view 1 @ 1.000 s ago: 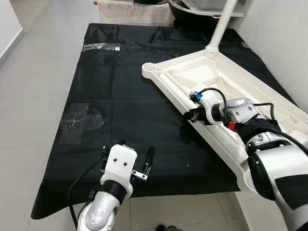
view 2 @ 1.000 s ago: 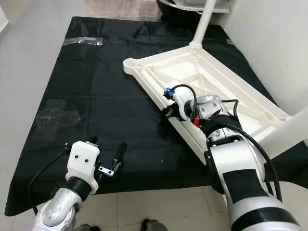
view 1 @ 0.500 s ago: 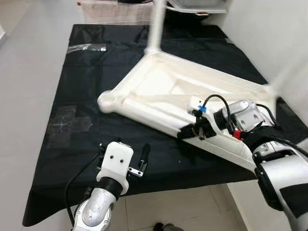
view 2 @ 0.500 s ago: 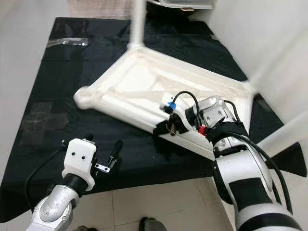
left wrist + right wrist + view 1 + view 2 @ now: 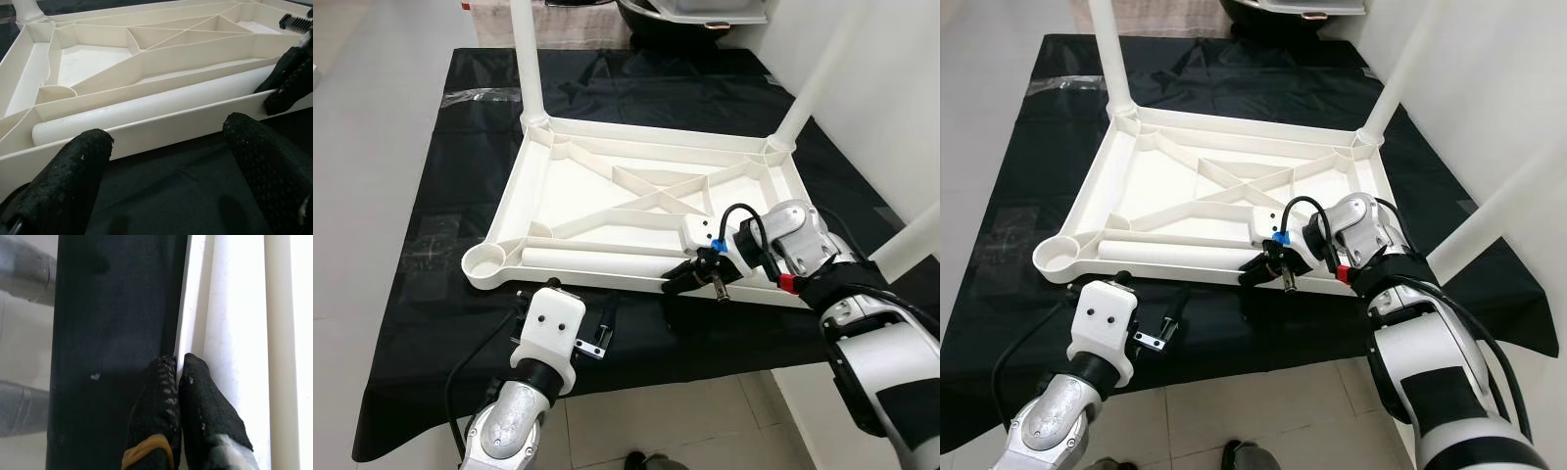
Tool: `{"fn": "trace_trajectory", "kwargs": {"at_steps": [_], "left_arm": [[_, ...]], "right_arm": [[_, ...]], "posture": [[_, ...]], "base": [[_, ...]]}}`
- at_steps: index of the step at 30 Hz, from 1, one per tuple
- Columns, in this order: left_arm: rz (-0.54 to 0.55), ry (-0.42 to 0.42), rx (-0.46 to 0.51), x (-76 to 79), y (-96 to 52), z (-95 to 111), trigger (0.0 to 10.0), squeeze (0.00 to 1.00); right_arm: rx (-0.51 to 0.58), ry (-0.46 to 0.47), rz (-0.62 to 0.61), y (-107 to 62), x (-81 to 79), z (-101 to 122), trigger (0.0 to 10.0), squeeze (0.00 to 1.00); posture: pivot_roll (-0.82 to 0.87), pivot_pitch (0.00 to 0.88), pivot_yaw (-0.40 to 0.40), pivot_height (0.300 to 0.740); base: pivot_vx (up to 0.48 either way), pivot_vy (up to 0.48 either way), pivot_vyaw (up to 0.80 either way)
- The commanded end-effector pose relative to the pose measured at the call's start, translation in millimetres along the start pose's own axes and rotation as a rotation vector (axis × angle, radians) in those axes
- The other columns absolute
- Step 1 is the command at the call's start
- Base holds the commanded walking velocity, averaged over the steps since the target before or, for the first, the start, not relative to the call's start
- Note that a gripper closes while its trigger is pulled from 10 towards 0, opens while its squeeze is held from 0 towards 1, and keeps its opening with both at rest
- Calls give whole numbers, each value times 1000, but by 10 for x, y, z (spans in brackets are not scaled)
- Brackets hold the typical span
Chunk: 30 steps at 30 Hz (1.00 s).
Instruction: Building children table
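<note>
Right claw (image 5: 1255, 268) pinches tabletop (image 5: 1185, 196) near rim.

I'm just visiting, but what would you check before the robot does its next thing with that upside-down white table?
1. Right gripper pinching the tabletop near rim: ok.
2. Left gripper open, off the table, above the black cloth: ok.
3. Loose leg lying inside the tabletop, ready to pick: ok.
4. Near-left corner socket empty: ok.
5. Standing legs fully seated: cannot tell.
</note>
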State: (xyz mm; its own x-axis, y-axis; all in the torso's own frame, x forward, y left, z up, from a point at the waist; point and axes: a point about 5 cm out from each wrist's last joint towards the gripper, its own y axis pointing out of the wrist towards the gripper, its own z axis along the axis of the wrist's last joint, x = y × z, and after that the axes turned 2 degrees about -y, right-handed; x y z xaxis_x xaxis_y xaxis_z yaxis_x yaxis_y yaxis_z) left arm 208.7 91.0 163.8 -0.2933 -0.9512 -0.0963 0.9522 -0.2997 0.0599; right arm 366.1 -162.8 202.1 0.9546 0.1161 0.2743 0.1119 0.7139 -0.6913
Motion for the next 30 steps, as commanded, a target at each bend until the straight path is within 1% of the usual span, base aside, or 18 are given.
{"fn": "trace_trajectory", "kwargs": {"at_steps": [1,2,5,8,9,11,12,14,16,18,19,20,22,23,30], "left_arm": [[-7,9,-16,6,-8,-42,10000,0],[-8,8,-18,8,-14,-49,10000,0],[-8,8,-19,8,-15,-50,10000,0],[-10,7,-21,11,-18,-58,10000,0],[-10,7,-21,11,-18,-58,10000,0],[-11,6,-21,14,-19,-59,10000,0],[-11,6,-21,14,-19,-59,10000,0],[-10,4,-22,17,-17,-58,10000,0],[-9,3,-21,18,-16,-57,10000,0],[-8,3,-22,21,-15,-57,10000,0],[-8,3,-22,21,-15,-57,10000,0],[-7,3,-24,21,-13,-63,10000,0],[-6,2,-25,20,-13,-66,10000,0],[-5,1,-25,21,-11,-65,10000,0],[0,-1,-25,23,-9,-67,10000,0]], "right_arm": [[-11,-108,69,-3,-3,96,0,0],[-7,-156,97,-10,-15,120,0,0],[-6,-169,104,-10,-18,127,0,0],[-76,-301,124,16,-28,153,0,0],[-76,-301,124,16,-28,153,0,0],[-77,-347,120,55,-18,196,0,0],[-77,-347,120,55,-18,196,0,0],[-47,-392,107,83,8,283,0,0],[-34,-406,99,89,20,315,0,0],[-34,-441,63,100,53,364,0,0],[-34,-441,63,100,53,364,0,0],[-60,-466,15,110,101,398,0,0],[-74,-470,-5,113,120,405,0,0],[-84,-482,-22,115,132,411,10000,0],[-70,-492,-46,139,139,417,10000,0]], "posture": [[60,159,-116,740],[61,160,-117,740],[61,160,-117,740],[57,168,-114,740],[57,168,-114,740],[56,168,-112,740],[56,168,-112,740],[58,170,-113,740],[58,170,-113,740],[55,172,-110,740],[55,172,-110,740],[54,173,-111,740],[54,173,-111,740],[51,175,-114,740],[51,177,-114,740]], "base": [[0,0,0],[0,0,0],[0,0,0],[0,0,0],[0,0,0],[0,0,0],[0,0,0],[0,0,0],[0,0,0],[0,0,0],[0,0,0],[0,0,0],[0,0,0],[0,0,0],[0,0,0]]}}
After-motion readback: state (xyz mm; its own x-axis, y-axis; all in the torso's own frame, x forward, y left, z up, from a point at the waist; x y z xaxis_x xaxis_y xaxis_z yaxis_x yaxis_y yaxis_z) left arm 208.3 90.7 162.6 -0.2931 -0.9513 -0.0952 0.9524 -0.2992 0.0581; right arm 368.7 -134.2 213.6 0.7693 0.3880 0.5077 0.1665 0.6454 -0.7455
